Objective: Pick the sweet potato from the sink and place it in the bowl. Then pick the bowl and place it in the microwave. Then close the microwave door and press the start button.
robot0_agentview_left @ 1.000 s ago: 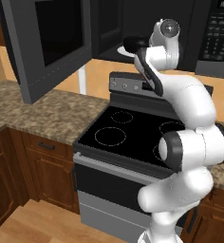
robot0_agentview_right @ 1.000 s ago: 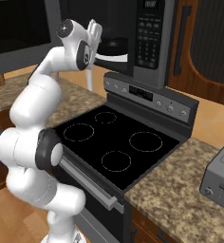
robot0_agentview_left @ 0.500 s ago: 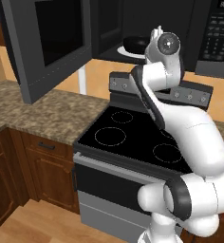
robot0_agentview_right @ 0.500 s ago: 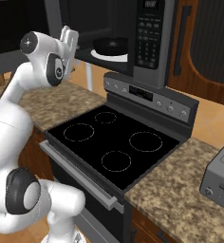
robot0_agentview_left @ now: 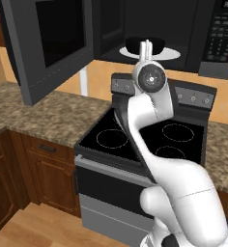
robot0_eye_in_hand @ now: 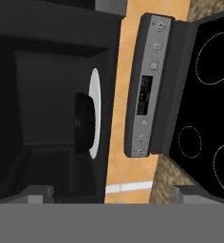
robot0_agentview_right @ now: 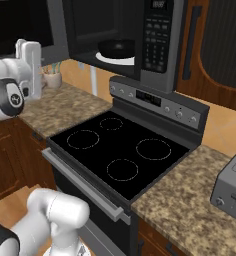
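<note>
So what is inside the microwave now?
In the microwave, the bowl sits on the white turntable. The door is open. The bowl's rim hides its contents, so the sweet potato cannot be confirmed.

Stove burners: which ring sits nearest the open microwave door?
The back-left ring on the stove; it lies closest under the open door, the two right-hand rings farther away.

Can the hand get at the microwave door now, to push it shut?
Probably yes. The hand is open and empty, the bowl sits on the turntable, and the microwave door hangs wide open to its left, nothing between.
</note>
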You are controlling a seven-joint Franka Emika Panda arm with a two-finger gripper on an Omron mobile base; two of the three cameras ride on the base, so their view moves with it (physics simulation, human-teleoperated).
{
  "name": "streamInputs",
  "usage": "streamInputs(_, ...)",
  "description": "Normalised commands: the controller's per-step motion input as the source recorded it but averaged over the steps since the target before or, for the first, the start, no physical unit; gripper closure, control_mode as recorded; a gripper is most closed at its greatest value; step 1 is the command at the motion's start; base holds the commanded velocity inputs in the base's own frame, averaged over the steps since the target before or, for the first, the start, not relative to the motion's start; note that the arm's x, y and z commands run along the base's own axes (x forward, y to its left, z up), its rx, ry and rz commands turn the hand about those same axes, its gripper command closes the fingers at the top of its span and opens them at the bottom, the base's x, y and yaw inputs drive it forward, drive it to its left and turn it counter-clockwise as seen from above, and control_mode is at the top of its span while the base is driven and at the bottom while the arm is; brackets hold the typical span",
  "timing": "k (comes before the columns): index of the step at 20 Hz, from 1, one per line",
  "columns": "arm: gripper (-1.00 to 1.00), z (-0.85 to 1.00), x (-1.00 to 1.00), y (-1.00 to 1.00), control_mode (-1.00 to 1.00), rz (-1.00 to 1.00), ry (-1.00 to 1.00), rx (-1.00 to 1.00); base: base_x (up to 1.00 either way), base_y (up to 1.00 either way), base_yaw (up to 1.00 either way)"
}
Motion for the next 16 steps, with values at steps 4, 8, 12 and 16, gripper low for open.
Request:
streamInputs(4, -1.00, 0.00, -1.00, 0.81, -1.00, -0.09, -0.09, -0.05, 0.00, 0.00, 0.00)
streamInputs(8, -1.00, -0.05, -1.00, 0.82, -1.00, -0.12, -0.17, -0.03, 0.00, 0.00, 0.00)
streamInputs(12, -1.00, -0.17, -0.77, 0.88, -1.00, -0.15, -0.24, -0.06, 0.00, 0.00, 0.00)
streamInputs(16, -1.00, -0.42, -0.32, 0.91, -1.00, -0.19, -0.22, -0.08, 0.00, 0.00, 0.00)
